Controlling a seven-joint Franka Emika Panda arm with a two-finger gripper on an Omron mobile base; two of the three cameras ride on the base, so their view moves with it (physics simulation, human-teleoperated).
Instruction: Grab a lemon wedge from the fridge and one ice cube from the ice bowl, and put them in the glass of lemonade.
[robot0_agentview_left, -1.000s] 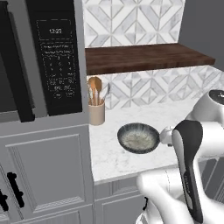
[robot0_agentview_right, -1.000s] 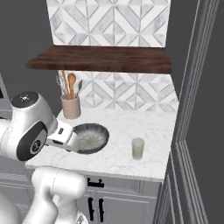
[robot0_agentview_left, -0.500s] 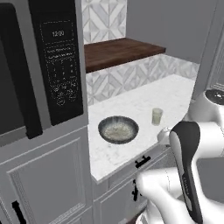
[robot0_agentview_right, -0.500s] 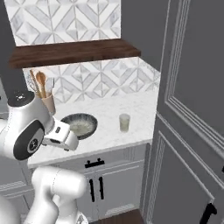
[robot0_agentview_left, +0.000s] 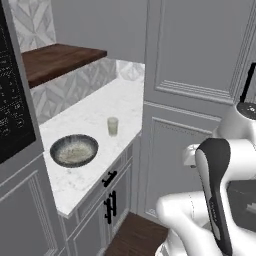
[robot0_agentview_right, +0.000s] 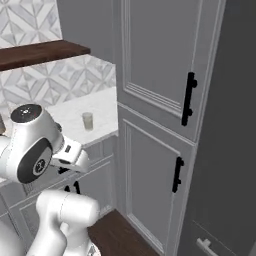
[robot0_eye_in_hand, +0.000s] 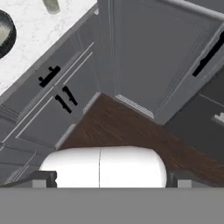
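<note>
Gripper stands fully open and empty, since neither item is collected; ice bowl sits at eight o'clock of the glass of lemonade, both on the counter.

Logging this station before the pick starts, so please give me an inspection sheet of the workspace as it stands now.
Surface: white marble counter, dry, no spills seen.
Job's things: ice bowl near the counter's front edge; glass of lemonade upright, apart from the bowl; dark fridge at far right.
Clutter: crock of utensils on the counter.
Grippers: gripper open, holding nothing, over the wood floor.
Cables: nothing seen.
Surroundings: tall grey panelled cabinet with black handles, wooden shelf, microwave.
</note>
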